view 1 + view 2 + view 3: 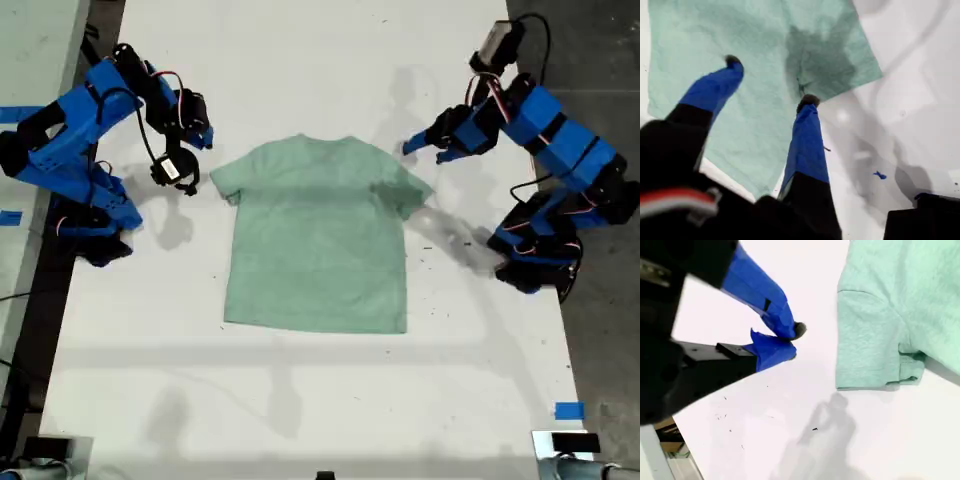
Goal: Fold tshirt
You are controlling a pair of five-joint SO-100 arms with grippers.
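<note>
Both pincers hold nothing, first pincer point(770, 82) gaping over a sleeve, second pincer point(792, 342) closed just beside the floppy tshirt point(318, 240) lying mid-counter point(300, 400), so I'd pinch sleeve edges.

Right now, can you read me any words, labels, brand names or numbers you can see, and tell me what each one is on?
None can be read.
The tshirt is plain, with no print showing.
The small white sticker on the arm at the exterior view's left is too small to read.
The blue tape on the table bears no text.
</note>
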